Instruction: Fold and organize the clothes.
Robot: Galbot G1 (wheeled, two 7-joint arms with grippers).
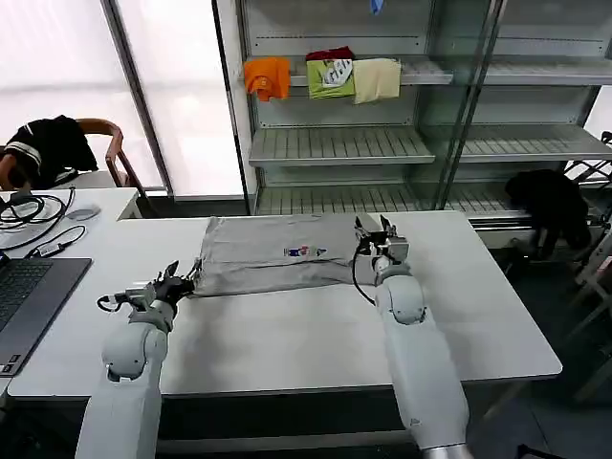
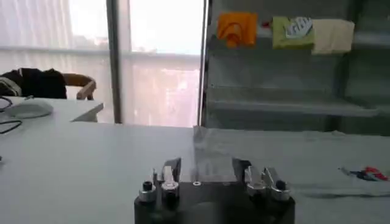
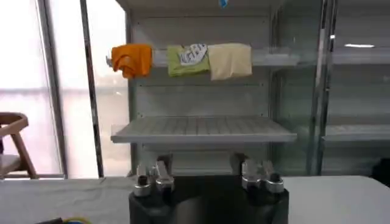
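Observation:
The clothes are one light grey shirt [image 1: 273, 256] lying folded and flat across the far middle of the white table [image 1: 287, 335], its small multicoloured print [image 1: 304, 251] facing up. My left gripper [image 1: 180, 279] is open, low over the table at the shirt's left edge. In the left wrist view its fingers [image 2: 172, 165] stand wide apart with the shirt's edge [image 2: 213, 149] just ahead of them. My right gripper [image 1: 379, 229] is open at the shirt's right end, lifted a little and empty. In the right wrist view its fingers [image 3: 163, 163] point toward the shelves.
Behind the table stands a metal shelf unit [image 1: 335, 143] with orange [image 1: 267, 76], green [image 1: 330, 76] and cream [image 1: 377, 79] folded garments on one of its shelves. A laptop [image 1: 29, 296], cables and a mouse lie at the left. Black garments hang on chairs at both sides.

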